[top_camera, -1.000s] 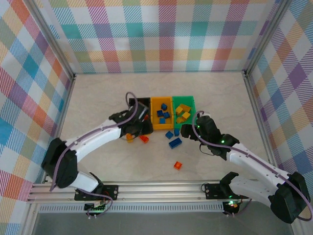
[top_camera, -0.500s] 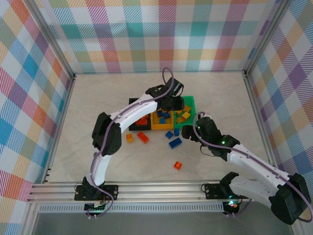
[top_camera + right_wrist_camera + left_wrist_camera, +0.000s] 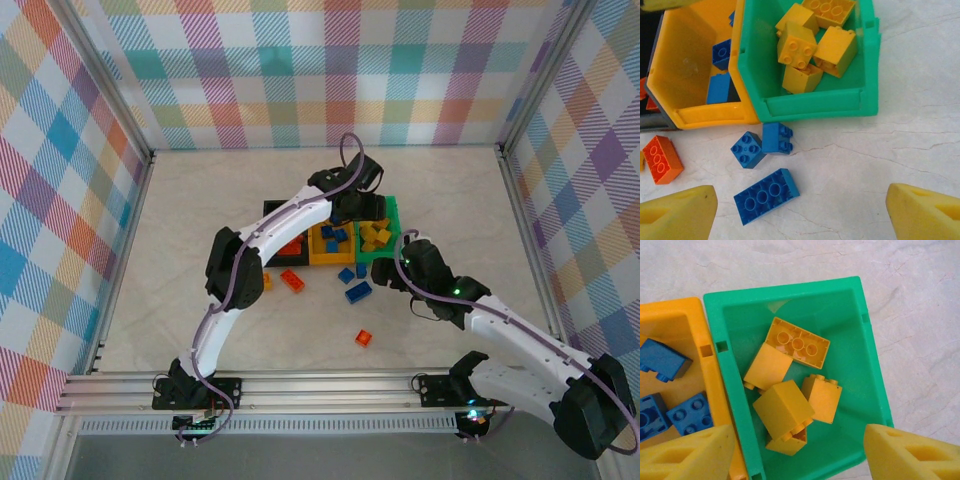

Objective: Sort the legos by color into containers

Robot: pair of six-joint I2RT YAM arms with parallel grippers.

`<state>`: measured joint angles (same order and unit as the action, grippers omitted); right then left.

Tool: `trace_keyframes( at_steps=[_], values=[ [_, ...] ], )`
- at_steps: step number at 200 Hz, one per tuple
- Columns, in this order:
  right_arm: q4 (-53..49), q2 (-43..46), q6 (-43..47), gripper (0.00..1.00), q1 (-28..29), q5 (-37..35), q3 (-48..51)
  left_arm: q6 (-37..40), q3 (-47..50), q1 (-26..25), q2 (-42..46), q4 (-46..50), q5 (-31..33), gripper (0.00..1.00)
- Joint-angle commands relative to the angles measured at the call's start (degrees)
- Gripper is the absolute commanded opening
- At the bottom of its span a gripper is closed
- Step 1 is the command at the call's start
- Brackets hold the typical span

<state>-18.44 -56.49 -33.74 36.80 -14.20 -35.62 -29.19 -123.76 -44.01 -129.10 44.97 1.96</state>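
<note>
Left arm has swung off the tabletop (image 3: 920, 125) beside the black bin (image 3: 270, 206) and across to the right. Left gripper (image 3: 799, 440) now hangs straight above the green bin (image 3: 790, 290). Its fingers have just gone from pinched to apart, with nothing between them.

Reads as a drop. Five yellow bricks (image 3: 784, 407) lie loose in the bin directly below the gripper, one of them studs-down. Can't tell which one just landed. Yellow sorting looks on track. The yellow-orange bin (image 3: 687, 307) just left of the gripper carries blue bricks (image 3: 662, 362).

Pose: left arm stretched long and forward, elbow out to its left, wrist bent so the gripper points down into the bin.

Right gripper (image 3: 801, 200) hasn't shifted: fingers wide, empty, low over the tabletop just short of the green bin's near wall. Three loose blue bricks (image 3: 766, 195) sit ahead and left of it, and an orange-red brick (image 3: 661, 158) further left. My read is those are still to sort, with blue the natural next pick for the right side.
</note>
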Motion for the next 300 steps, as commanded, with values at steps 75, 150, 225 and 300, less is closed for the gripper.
trace_keyframes(
  at_steps=[75,150,225,300],
  values=[
    [4.5,-24.2,8.6,0.9,4.8,7.9,-8.1,-2.6,48.3,0.6,44.7,-13.1,4.0,1.0],
    [-1.9,-37.1,11.2,0.9,8.6,3.5,-15.3,-10.2,76.6,3.0,69.1,-13.6,6.1,1.0],
    [-1.4,-35.1,11.5,0.64,10.9,3.8,-14.7,-11.2,83.5,6.7,75.9,-12.0,5.5,1.0],
    [-5.3,-30.9,13.6,0.61,9.6,4.9,-29.2,-13.8,90.1,7.4,80.5,-14.1,4.3,1.0]
  ],
)
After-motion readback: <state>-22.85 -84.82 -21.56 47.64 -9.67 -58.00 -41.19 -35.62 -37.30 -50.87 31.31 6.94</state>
